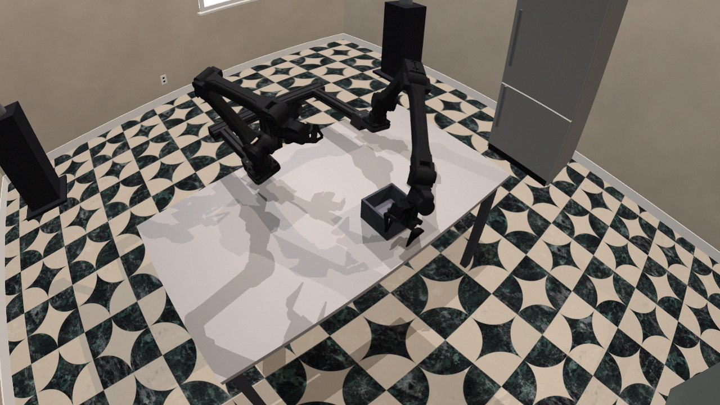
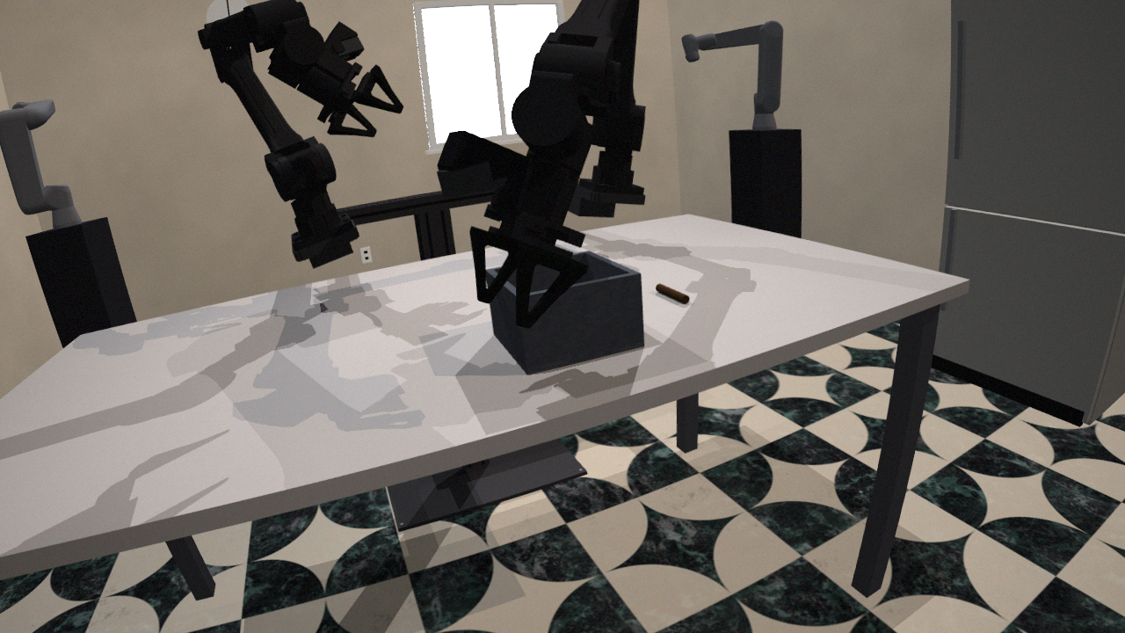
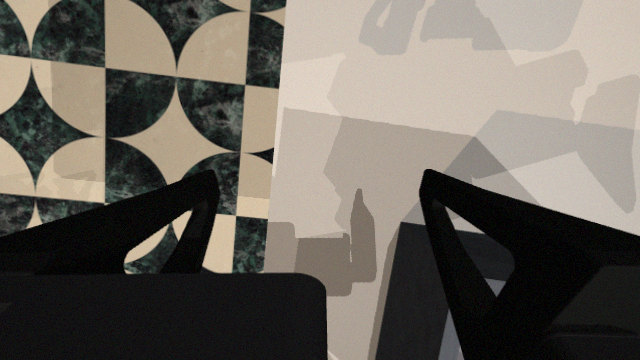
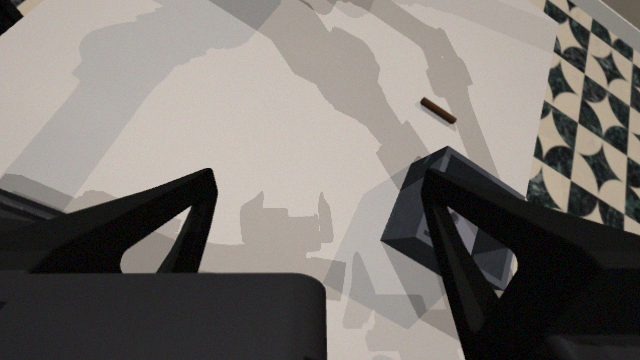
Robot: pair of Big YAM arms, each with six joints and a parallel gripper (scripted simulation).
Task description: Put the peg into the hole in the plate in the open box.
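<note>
Peg (image 2: 672, 294) (image 4: 438, 110), one brown rod, lies on its side on the table (image 1: 226, 302) (image 2: 817, 271) (image 3: 310, 90) (image 4: 200, 150), outside the box (image 1: 374, 219) (image 2: 582, 323) (image 3: 400, 280) (image 4: 404, 215) and near it; the top and left wrist views do not show it. There is one box, dark grey, with four walls and an open top, upright on the one white table. One pale plate (image 1: 383, 208) (image 4: 465, 231) shows in part at the bottom of the box; its hole is too small and too covered to make out surely. Two black arms reach over the table, each with one two-fingered gripper. The left gripper (image 1: 397, 241) (image 2: 504, 313) (image 3: 319, 181) is released, its two fingers spread wide with nothing between them, pointing down beside the box near its rim; whether it touches the rim I cannot tell. The right gripper (image 1: 316, 138) (image 2: 387, 120) (image 4: 319, 180) is also released and holds nothing, raised well apart from the box, on the side where the arms are mounted. Beyond the box and off the table stand one grey fridge (image 1: 543, 75) (image 2: 1030, 141) and two black pedestals (image 1: 403, 40) (image 1: 30, 161) (image 2: 765, 180) (image 2: 82, 279), well apart from each other. The peg is not in the hole.
</note>
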